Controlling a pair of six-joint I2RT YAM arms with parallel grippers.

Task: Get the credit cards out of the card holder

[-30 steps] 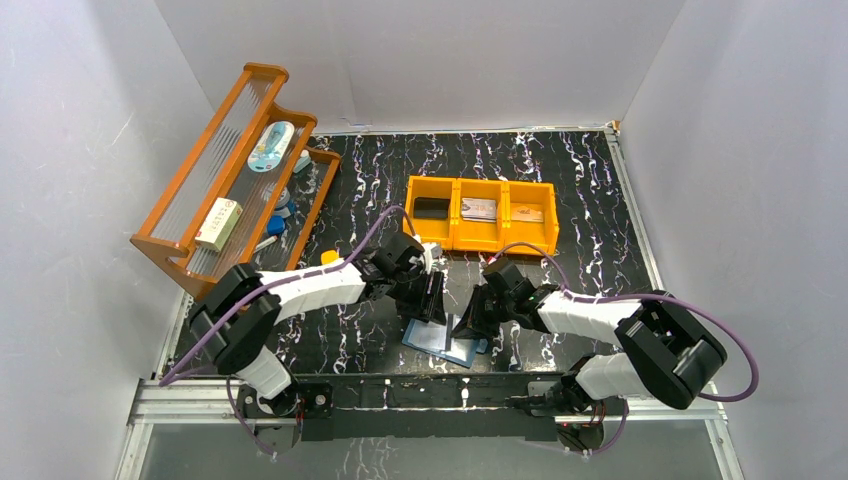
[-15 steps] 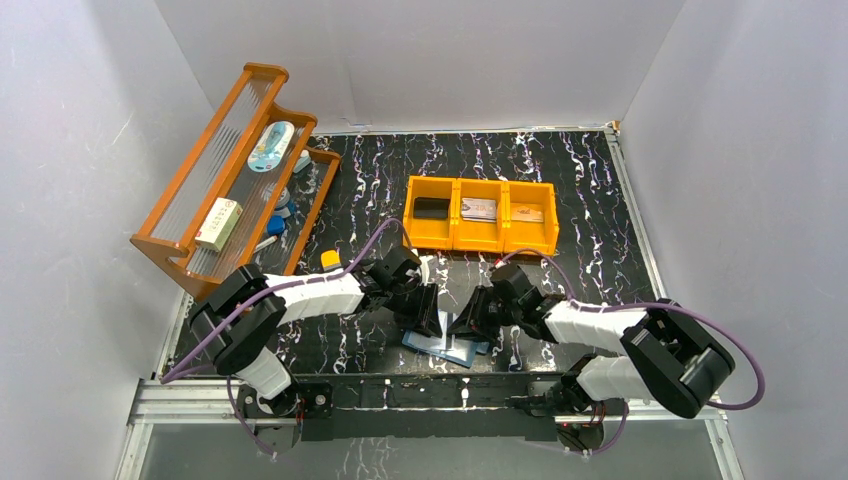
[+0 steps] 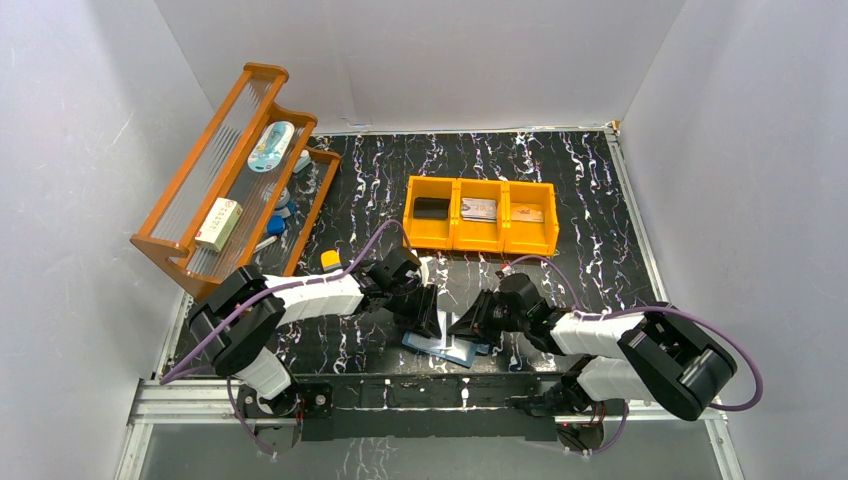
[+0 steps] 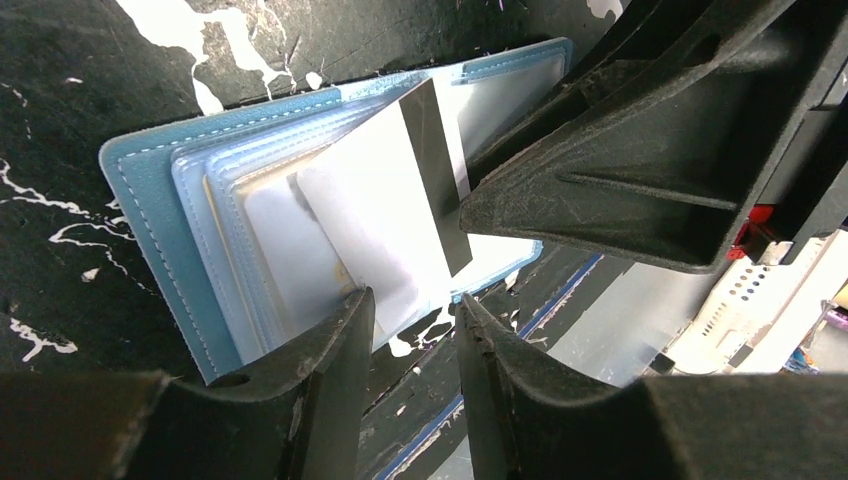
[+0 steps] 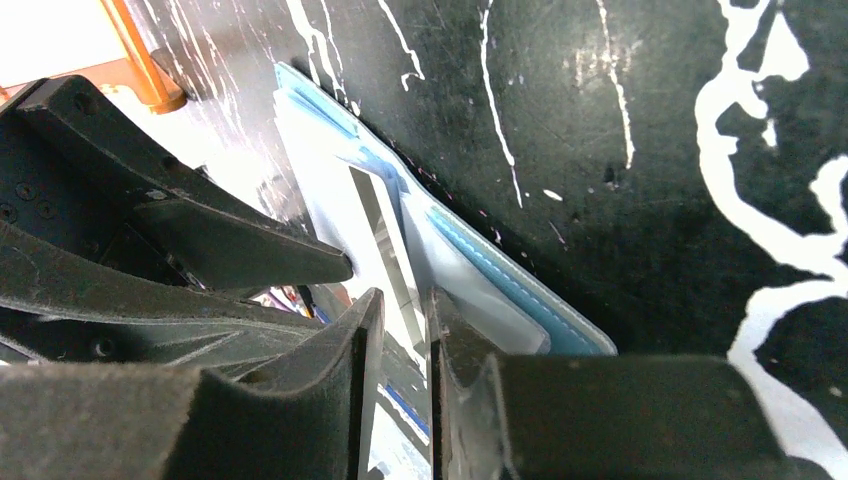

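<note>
The teal-blue card holder (image 3: 441, 348) lies open on the black table near its front edge, clear sleeves fanned out (image 4: 150, 200). A white credit card (image 4: 380, 220) with a black stripe sticks partly out of a sleeve. My left gripper (image 3: 430, 318) stands open at the holder's edge (image 4: 415, 308), one fingertip (image 4: 355, 305) resting on the sleeves, the sleeves and striped card between its jaws. My right gripper (image 3: 468, 323) comes in from the other side, jaws narrowly open (image 5: 405, 298) around the striped card's edge (image 5: 375, 225), with a gap still showing beside the card.
An orange three-compartment bin (image 3: 480, 238) stands behind the grippers with a black item and other cards in it. A wooden rack (image 3: 200, 215) of small items leans at the left. A small yellow block (image 3: 329, 258) sits by it. The table's front rail (image 3: 400, 390) is close below.
Both grippers have come down onto the open holder. The right jaws went from shut to narrowly open, and the left jaws narrowed a little.
</note>
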